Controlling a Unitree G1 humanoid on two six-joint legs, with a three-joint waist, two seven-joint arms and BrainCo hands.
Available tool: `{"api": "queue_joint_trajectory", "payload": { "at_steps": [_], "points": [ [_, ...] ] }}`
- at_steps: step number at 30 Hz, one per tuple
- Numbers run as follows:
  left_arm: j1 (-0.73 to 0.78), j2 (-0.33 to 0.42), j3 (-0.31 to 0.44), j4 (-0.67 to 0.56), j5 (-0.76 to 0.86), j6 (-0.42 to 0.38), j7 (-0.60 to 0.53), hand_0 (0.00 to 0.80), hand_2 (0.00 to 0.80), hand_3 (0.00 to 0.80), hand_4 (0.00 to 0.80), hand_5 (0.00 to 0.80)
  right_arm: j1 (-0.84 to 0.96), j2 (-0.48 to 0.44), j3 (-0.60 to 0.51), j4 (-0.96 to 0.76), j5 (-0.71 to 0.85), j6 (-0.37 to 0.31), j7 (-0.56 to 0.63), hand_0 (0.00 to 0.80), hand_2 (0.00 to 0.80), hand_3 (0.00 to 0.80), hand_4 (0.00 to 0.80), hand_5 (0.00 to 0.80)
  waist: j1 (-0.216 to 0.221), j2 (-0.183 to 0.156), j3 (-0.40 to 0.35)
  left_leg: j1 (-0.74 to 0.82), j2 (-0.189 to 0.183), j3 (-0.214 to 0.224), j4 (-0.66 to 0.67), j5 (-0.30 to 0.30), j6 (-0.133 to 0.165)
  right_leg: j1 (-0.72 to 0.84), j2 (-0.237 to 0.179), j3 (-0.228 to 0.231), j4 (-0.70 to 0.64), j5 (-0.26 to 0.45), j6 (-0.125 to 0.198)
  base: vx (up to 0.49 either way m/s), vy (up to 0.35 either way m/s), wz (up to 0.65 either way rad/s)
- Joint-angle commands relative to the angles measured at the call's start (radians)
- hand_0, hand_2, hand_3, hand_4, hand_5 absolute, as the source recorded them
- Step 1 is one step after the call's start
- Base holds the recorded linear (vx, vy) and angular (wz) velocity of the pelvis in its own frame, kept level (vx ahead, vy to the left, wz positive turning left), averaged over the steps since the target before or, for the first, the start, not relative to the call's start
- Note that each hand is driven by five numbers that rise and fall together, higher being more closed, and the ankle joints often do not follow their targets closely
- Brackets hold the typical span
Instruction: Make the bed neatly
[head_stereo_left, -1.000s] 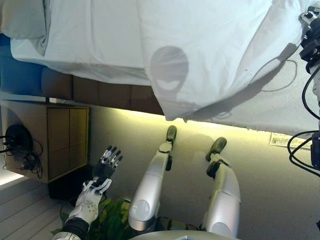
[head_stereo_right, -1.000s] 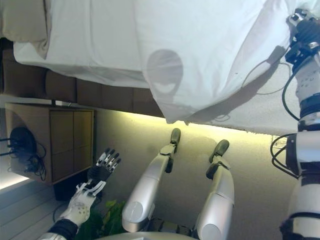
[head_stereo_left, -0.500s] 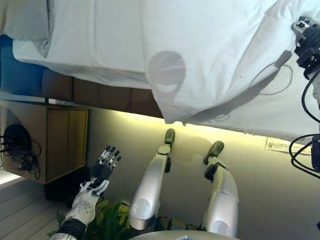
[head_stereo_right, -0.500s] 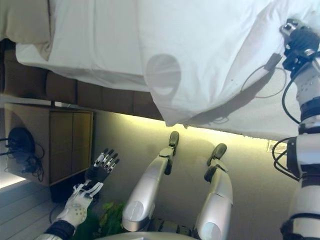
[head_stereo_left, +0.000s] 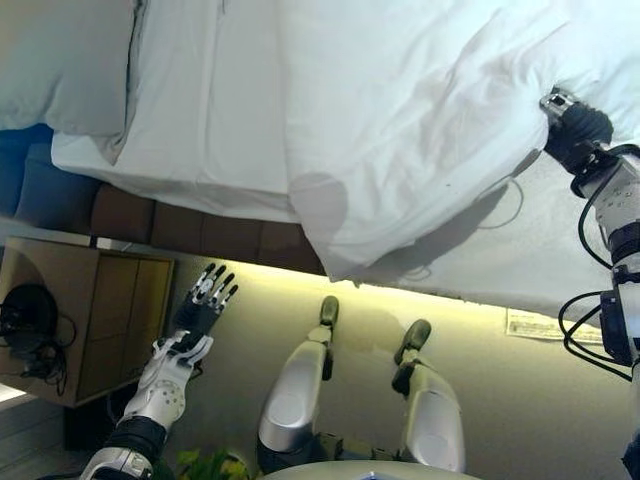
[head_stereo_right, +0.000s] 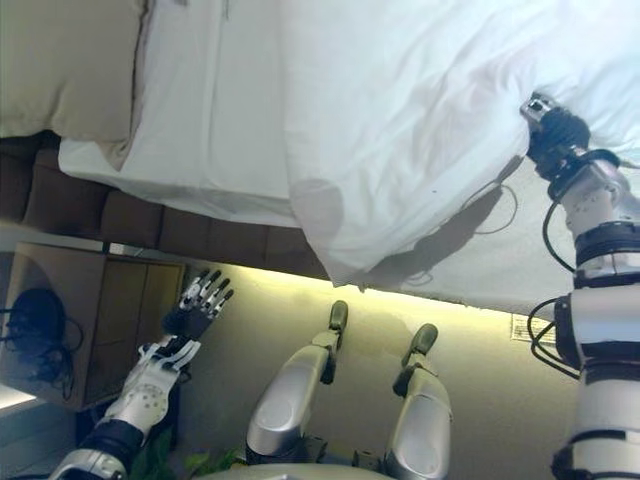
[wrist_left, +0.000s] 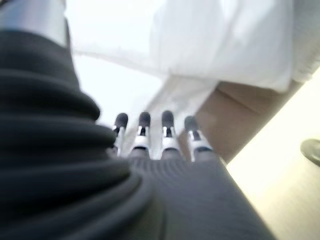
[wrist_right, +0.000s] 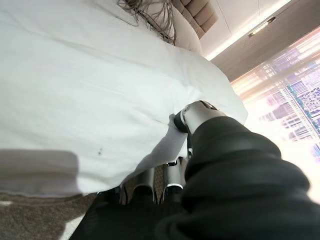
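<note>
Silver-grey arms, dark ribbed wrist covers, dark-tipped silver fingers (head_stereo_left: 212, 290)

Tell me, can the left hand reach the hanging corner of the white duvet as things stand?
Probably yes. The left hand is open and holds nothing, apart from the duvet, with only open air toward the hanging corner.

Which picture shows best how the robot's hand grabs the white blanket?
The right wrist view: the right hand pinches the blanket between thumb and fingers, seen close up. Both eye views show that hand small at the blanket's edge. The left wrist view shows the other hand.
</note>
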Motion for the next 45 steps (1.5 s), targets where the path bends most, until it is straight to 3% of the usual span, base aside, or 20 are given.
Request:
{"api": "queue_joint_trajectory", "payload": {
  "at_steps": [1,6,12,22,27,35,41,45],
  "points": [
    [-0.015,0.066,-0.003,-0.020,0.034,-0.063,-0.005,0.000,0.000,0.000,0.000,0.000,-0.013,0.033,-0.028,-0.050,0.088,-0.039,0.054,0.800,0.800,0.800,0.800,0.800,0.009,-0.058,-0.088,-0.007,0.029,0.046,-0.026,-0.016,-0.019,0.007,-0.053,-0.016,0.035,-0.033,0.078,0.000,0.000,0.00],
    [-0.051,0.077,-0.047,-0.024,0.092,-0.063,-0.042,0.000,0.000,0.000,0.000,0.000,0.006,0.050,-0.019,-0.054,0.102,-0.045,0.043,0.800,0.800,0.800,0.800,0.800,0.005,-0.062,-0.116,0.026,0.031,0.050,-0.052,-0.013,-0.024,0.051,-0.049,-0.025,0.004,-0.030,0.078,0.006,0.002,0.01],
    [-0.103,0.072,-0.117,-0.006,0.151,0.023,-0.076,0.000,0.000,0.000,0.000,0.000,0.049,0.088,-0.005,-0.064,0.124,-0.044,0.023,0.800,0.800,0.800,0.800,0.800,-0.007,-0.080,-0.166,0.088,0.036,0.053,-0.090,-0.014,-0.030,0.123,-0.039,-0.022,-0.050,-0.022,0.081,0.057,-0.002,0.01],
    [-0.177,0.014,-0.252,0.155,0.271,0.301,-0.130,0.000,0.000,0.000,0.000,0.000,0.077,0.174,0.018,-0.074,0.151,-0.023,0.016,0.800,0.800,0.800,0.800,0.800,-0.046,-0.113,-0.268,0.171,0.047,0.070,-0.121,-0.018,-0.030,0.206,-0.026,-0.007,-0.093,-0.016,0.088,0.089,0.016,-0.05],
    [-0.199,-0.063,-0.301,0.241,0.315,0.418,-0.154,0.000,0.000,0.000,0.000,0.000,0.092,0.220,0.032,-0.094,0.145,-0.004,0.011,0.800,0.800,0.800,0.800,0.800,-0.062,-0.132,-0.312,0.216,0.050,0.077,-0.126,-0.035,-0.028,0.241,-0.022,0.003,-0.101,-0.021,0.095,0.115,0.001,-0.08],
    [-0.225,-0.173,-0.313,0.361,0.263,0.583,-0.205,0.000,0.000,0.000,0.000,0.000,0.072,0.283,0.042,-0.145,0.147,-0.021,-0.041,0.800,0.800,0.800,0.800,0.800,-0.074,-0.156,-0.322,0.235,0.061,0.077,-0.134,-0.047,-0.026,0.248,-0.011,0.012,-0.109,-0.017,0.103,0.046,-0.042,-0.03],
    [-0.234,-0.251,-0.295,0.463,0.213,0.755,-0.277,0.000,0.000,0.000,0.000,0.000,0.033,0.329,0.062,-0.184,0.177,-0.037,-0.081,0.800,0.800,0.800,0.800,0.800,-0.081,-0.191,-0.314,0.232,0.074,0.079,-0.136,-0.053,-0.026,0.241,0.003,0.021,-0.115,-0.011,0.106,0.004,-0.105,-0.03],
    [-0.230,-0.289,-0.287,0.516,0.244,0.824,-0.329,0.000,0.000,0.000,0.000,0.000,0.022,0.357,0.066,-0.211,0.189,-0.034,-0.100,0.800,0.800,0.800,0.800,0.800,-0.088,-0.218,-0.313,0.232,0.084,0.083,-0.136,-0.058,-0.026,0.239,0.013,0.030,-0.119,-0.010,0.104,0.022,-0.101,-0.15]
  ]
}}
